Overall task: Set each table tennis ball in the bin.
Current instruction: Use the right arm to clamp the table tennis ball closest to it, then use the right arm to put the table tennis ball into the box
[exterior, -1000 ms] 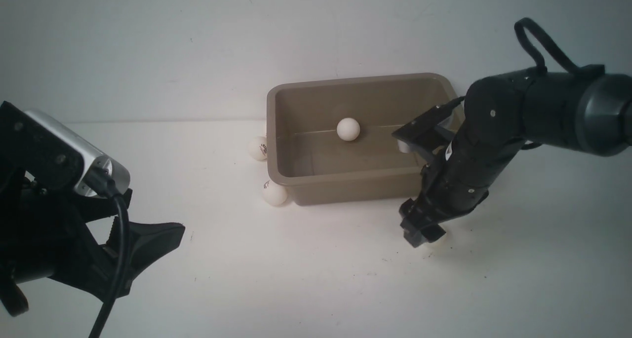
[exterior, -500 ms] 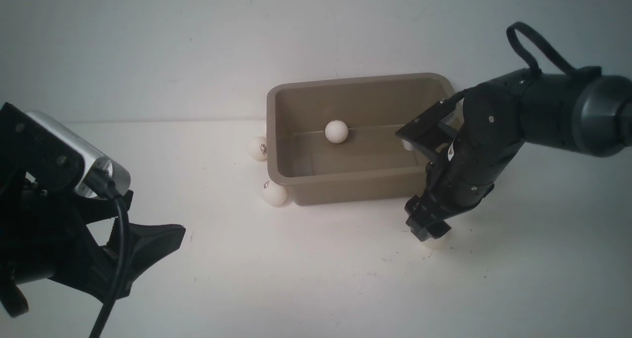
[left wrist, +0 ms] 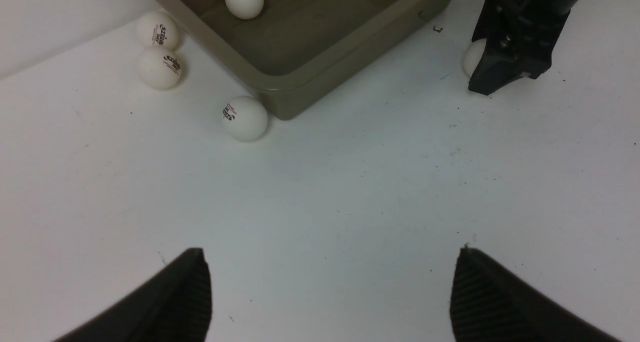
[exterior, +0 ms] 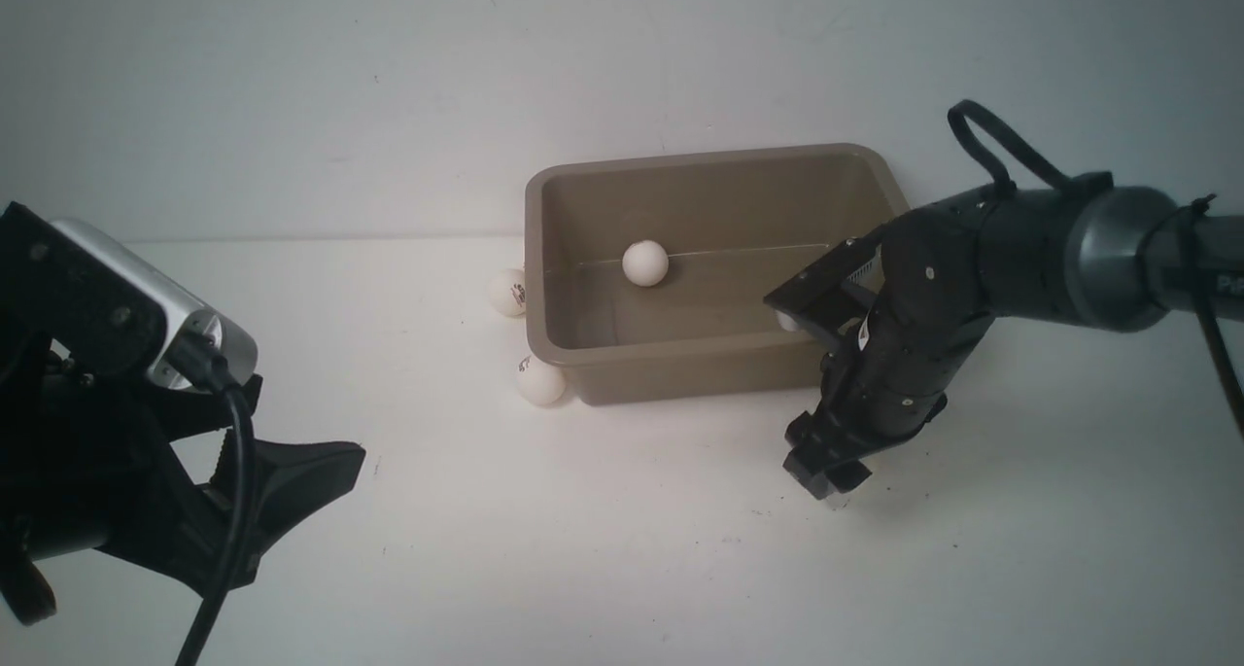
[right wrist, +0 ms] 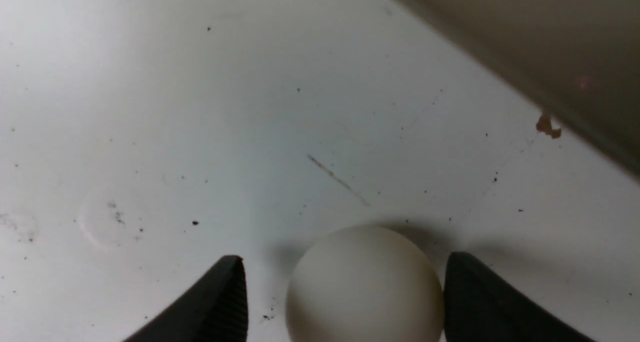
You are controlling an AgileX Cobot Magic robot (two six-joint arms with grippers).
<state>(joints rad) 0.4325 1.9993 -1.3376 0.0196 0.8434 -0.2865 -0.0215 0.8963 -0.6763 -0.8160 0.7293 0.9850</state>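
Observation:
The taupe bin (exterior: 680, 374) stands at the middle back with one table tennis ball (exterior: 645, 262) on its floor. Two more balls lie against its left side (exterior: 507, 291) and its front left corner (exterior: 540, 381); the left wrist view shows a third ball (left wrist: 159, 67) there. My right gripper (exterior: 826, 472) is down at the table by the bin's front right corner. A plain white ball (right wrist: 365, 287) sits between its fingers, touching one pad, with a gap to the other. My left gripper (left wrist: 332, 252) hangs wide open over bare table at the near left.
The bin's front wall (right wrist: 525, 57) is close beside my right gripper. The white tabletop (exterior: 583, 549) meets a white back wall just behind the bin. Small dark specks dot the table.
My right arm has sunk lower and shifted slightly left, and its fingers have drawn in around the ball. The ball inside the bin has rolled left. The left arm has not moved.

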